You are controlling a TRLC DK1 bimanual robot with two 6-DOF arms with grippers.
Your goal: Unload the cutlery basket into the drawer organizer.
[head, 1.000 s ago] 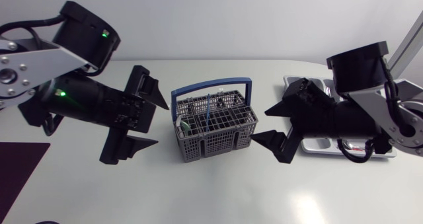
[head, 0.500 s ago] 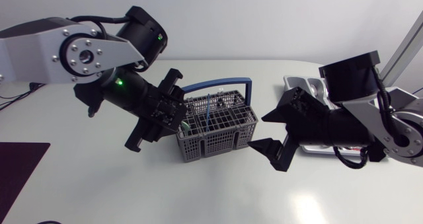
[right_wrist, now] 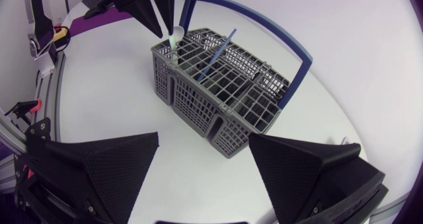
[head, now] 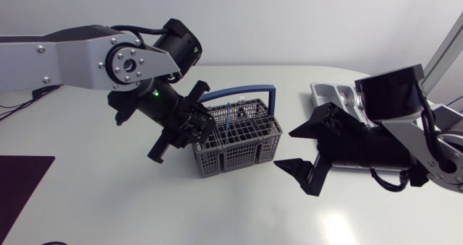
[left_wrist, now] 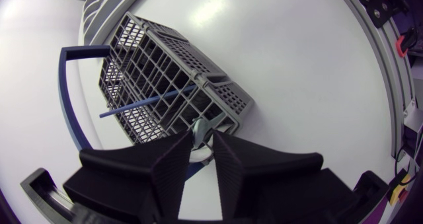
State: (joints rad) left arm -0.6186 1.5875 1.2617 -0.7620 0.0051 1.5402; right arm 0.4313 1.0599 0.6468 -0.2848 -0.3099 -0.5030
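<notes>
The grey cutlery basket (head: 239,140) with its blue bail handle (head: 239,91) stands mid-table. A thin blue utensil (head: 228,122) leans inside it. My left gripper (head: 195,129) is at the basket's left corner. In the left wrist view (left_wrist: 202,137) its fingers are drawn close onto a pale utensil (left_wrist: 201,126) standing in the corner compartment. The right wrist view shows the same: basket (right_wrist: 218,85), pale utensil (right_wrist: 173,42), left gripper (right_wrist: 166,31) above it. My right gripper (head: 283,149) is open beside the basket's right end, holding nothing. The drawer organizer (head: 329,97) lies behind my right arm, mostly hidden.
A dark purple mat (head: 22,187) lies at the table's front left corner. White tabletop runs in front of the basket and between the basket and the mat.
My left arm edged right, from just left of the basket to its left corner, and its fingers narrowed. My right gripper shifted only slightly and stayed open.
</notes>
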